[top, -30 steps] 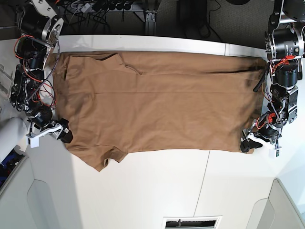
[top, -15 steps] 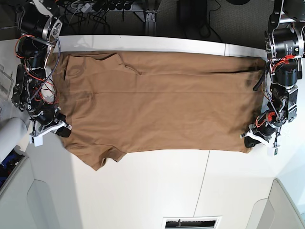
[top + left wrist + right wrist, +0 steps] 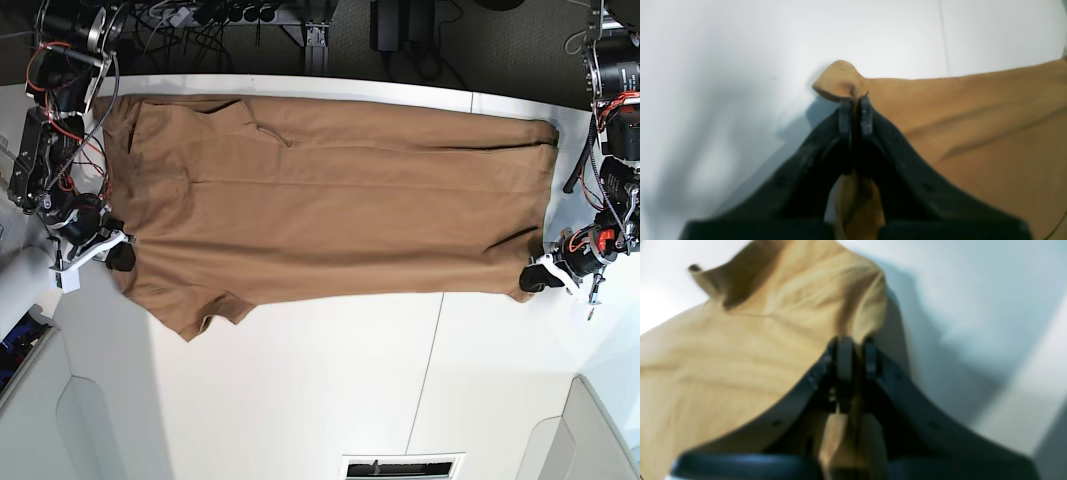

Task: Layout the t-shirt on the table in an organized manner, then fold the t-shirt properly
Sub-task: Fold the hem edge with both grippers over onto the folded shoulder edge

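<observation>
In the left wrist view, the left gripper [image 3: 853, 111] has its jaws pinched together on a corner of the shirt [image 3: 990, 140]; a tan fold pokes out past the fingertips [image 3: 867, 115] and more cloth bunches between the black fingers nearer the camera. The right gripper [image 3: 855, 356] likewise is clamped on an edge of the shirt [image 3: 723, 350], with cloth squeezed between its jaws and the fabric rising to them from the table [image 3: 957, 306].

In the base view the shirt [image 3: 330, 210] lies spread flat across the far half of the table [image 3: 330, 390], its long axis running side to side. The left gripper [image 3: 540, 279] grips the near corner at the view's right end, and the right gripper [image 3: 118, 256] grips the near edge at the view's left end, just beside a sleeve that juts toward the camera. A thin dark seam [image 3: 430, 375] crosses the bare tabletop. Beyond the far edge of the table lie cables [image 3: 200, 20].
</observation>
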Motion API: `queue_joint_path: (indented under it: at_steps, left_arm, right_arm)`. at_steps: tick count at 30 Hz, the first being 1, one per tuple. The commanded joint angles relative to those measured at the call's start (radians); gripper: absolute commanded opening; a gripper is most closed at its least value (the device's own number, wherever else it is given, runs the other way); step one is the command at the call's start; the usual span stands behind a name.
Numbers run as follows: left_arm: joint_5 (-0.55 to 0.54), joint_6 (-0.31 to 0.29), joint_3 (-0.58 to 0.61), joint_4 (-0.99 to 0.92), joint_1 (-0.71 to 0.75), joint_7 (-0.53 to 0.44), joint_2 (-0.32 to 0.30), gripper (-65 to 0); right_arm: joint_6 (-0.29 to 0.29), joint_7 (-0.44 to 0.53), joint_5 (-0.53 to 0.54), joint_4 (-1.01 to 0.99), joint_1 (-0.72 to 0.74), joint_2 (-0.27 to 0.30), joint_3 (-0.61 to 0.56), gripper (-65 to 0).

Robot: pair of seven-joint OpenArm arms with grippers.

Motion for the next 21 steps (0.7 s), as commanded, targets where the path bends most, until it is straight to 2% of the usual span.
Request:
queue_joint_path:
  at_steps: [1,7,12,17,21]
  left_arm:
    - [-0.04,-0.012,-0.006,0.055,-0.002,-0.002,-0.035,-65.0]
    - [-0.153,-0.012,-0.006,0.264,0.127,0.118,-0.105,-65.0]
    - [-0.155,-0.012,-0.006,0.331,0.212,0.124,-0.154,-65.0]
    - [-0.151,-0.012,-0.006,0.341,0.27,0.133,-0.159,-65.0]
    - [-0.151,-0.012,-0.006,0.341,0.295,0.143,-0.159,-65.0]
  right_arm:
    - [0.006,0.019,0.024,0.05,0.005,0.021,0.003,-65.0]
    - [0.005,-0.032,0.101,0.246,-0.121,0.054,0.003,-65.0]
    - [0.005,-0.053,0.12,0.375,-0.234,0.078,0.003,-65.0]
    - [0.005,-0.056,0.117,0.444,-0.333,0.082,0.004,-65.0]
    - [0.002,-0.1,0.118,0.449,-0.362,0.08,0.003,-65.0]
